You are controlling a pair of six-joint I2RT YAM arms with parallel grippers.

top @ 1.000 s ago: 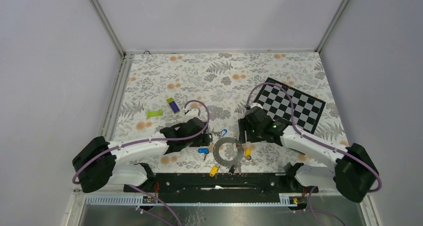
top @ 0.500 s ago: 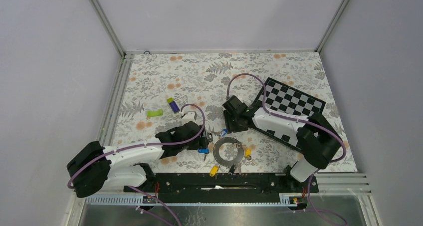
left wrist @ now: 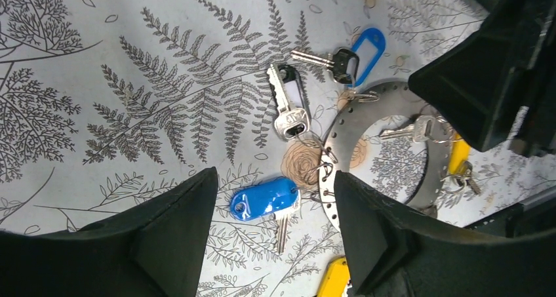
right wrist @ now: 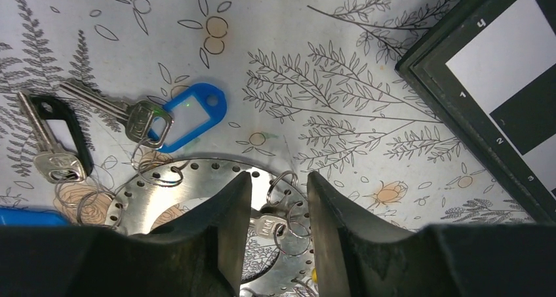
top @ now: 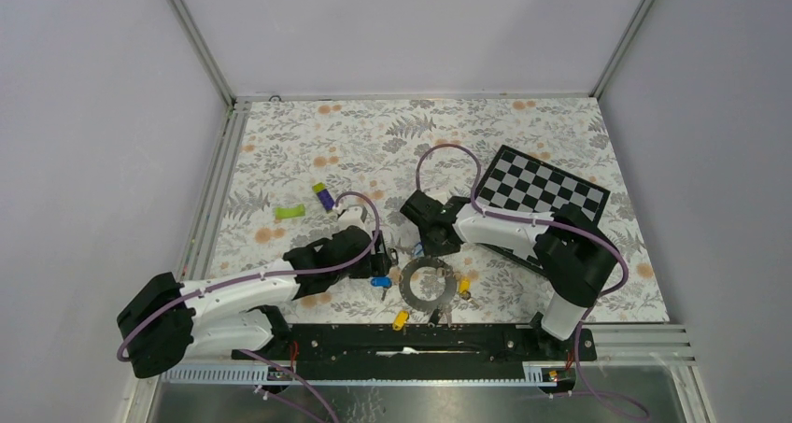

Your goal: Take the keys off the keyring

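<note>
The keyring lies flat on the floral table near the arm bases, with the keys fanned round its rim (several hang from small wire rings). The left gripper hangs wide open over a blue-tagged key. The right gripper, jaws narrowed but apart, straddles a silver key at the keyring's far edge. A second ago it sat a little farther right.

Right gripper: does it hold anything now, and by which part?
Nothing yet. The right gripper straddles a silver key on the keyring; gaps show between its jaws and the key.
</note>
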